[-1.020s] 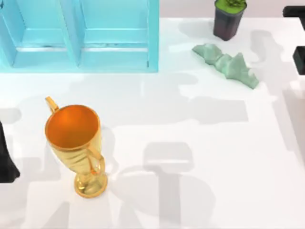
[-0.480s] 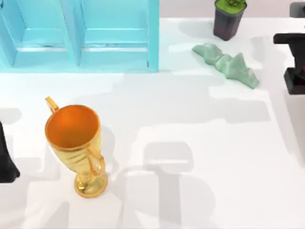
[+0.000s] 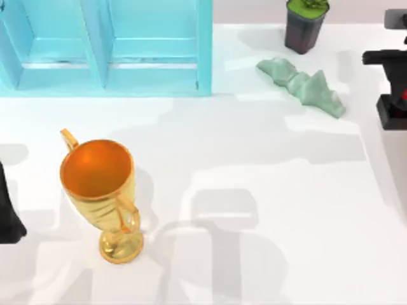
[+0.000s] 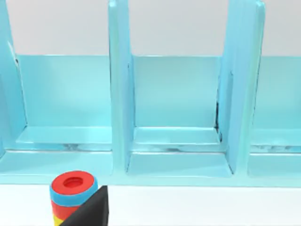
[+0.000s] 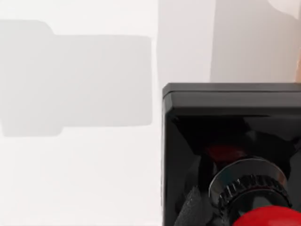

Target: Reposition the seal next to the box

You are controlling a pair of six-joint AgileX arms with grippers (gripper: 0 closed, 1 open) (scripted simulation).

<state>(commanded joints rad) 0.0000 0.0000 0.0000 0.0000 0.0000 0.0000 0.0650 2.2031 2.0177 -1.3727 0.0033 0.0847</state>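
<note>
The seal (image 3: 394, 114), a black cube base with a red knob, hangs at the table's right edge, and my right gripper (image 3: 400, 89) is shut on it from above. The right wrist view looks down past the red knob onto the black base (image 5: 225, 103), with white table beneath. The box (image 3: 108, 47), light blue with open compartments, stands at the back left, far from the seal; its compartments (image 4: 178, 117) face the left wrist camera. My left arm (image 3: 6, 210) is parked at the left edge.
A gold trophy (image 3: 102, 190) stands at the front left. A pale green jagged figure (image 3: 305, 86) lies at the back right, near a dark pot with a green plant (image 3: 305, 25). A stack of coloured rings (image 4: 73, 193) sits before the box.
My right arm has come in from the back right edge, carrying the seal toward the front and slightly left. The left arm has not moved.
</note>
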